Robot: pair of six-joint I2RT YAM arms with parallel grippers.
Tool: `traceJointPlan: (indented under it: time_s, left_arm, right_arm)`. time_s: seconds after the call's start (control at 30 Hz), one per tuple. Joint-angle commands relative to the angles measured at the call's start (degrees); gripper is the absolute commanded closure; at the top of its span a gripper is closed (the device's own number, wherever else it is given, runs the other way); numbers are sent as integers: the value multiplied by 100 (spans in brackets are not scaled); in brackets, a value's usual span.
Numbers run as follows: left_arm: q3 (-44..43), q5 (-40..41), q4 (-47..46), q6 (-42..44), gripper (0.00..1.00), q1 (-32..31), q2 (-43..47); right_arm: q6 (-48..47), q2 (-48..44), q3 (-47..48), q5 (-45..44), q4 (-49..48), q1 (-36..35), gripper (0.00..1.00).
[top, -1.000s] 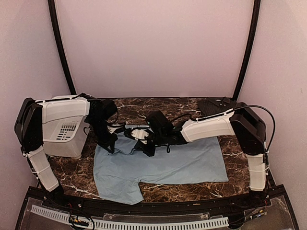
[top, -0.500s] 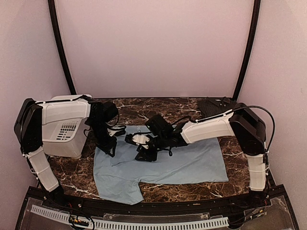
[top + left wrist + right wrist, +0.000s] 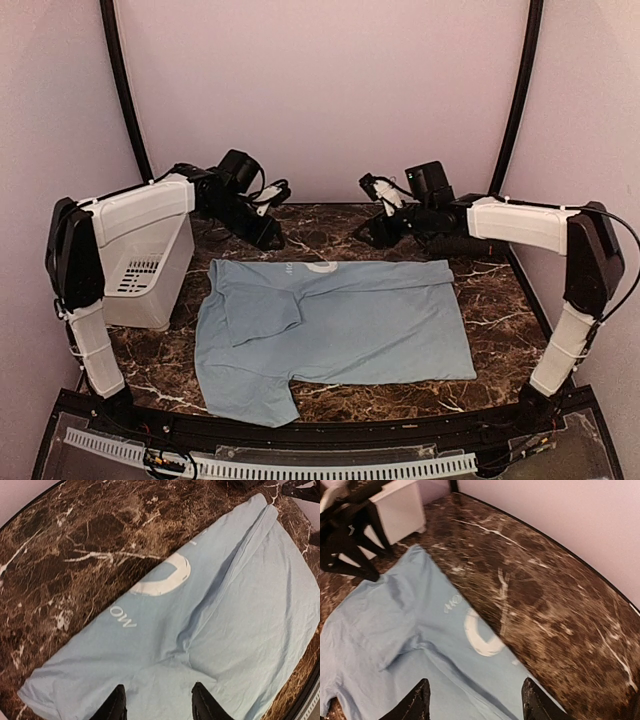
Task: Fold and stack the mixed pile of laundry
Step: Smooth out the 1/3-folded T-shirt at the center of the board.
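The light blue T-shirt (image 3: 350, 325) of the laundry pile lies flat on the marble table (image 3: 330, 222). Its far edge is folded over, showing white lettering (image 3: 165, 577), and one sleeve is tucked inward at the left (image 3: 258, 312). My left gripper (image 3: 268, 232) hovers above the shirt's far left corner, open, with nothing between its fingers (image 3: 117, 706). My right gripper (image 3: 372, 230) hangs over the far edge right of the middle, also open and empty; its fingertips (image 3: 535, 702) frame the shirt's fold (image 3: 445, 660).
A white plastic bin (image 3: 140, 270) stands at the table's left edge, beside the shirt and under the left arm. Dark curved frame posts (image 3: 125, 90) rise at both back corners. Bare marble runs behind the shirt along the pink wall.
Both grippers were shut low on the shirt's middle a second ago. They have opened, let go, and drawn up and back to the far edge, leaving the folded cloth lying flat.
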State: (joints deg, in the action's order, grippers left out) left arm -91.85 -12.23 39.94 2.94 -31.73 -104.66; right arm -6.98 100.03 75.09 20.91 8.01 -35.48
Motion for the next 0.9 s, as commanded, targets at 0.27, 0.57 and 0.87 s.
traceJointPlan:
  time_s: [0.27, 0.57, 0.87]
  left_arm:
    - [-1215, -1108, -1246, -9, 56, -297, -1766]
    - [-1341, -1158, -1157, 137, 56, -506, -2236]
    - [-1879, -1126, -819, 314, 56, -637, -2761]
  right_arm:
    - [1008, 671, 437, -871, 1798, 1641, 49]
    - [1492, 651, -240, -857, 1627, 2290, 49]
    - [1404, 1026, -5, -775, 1855, 2494, 49]
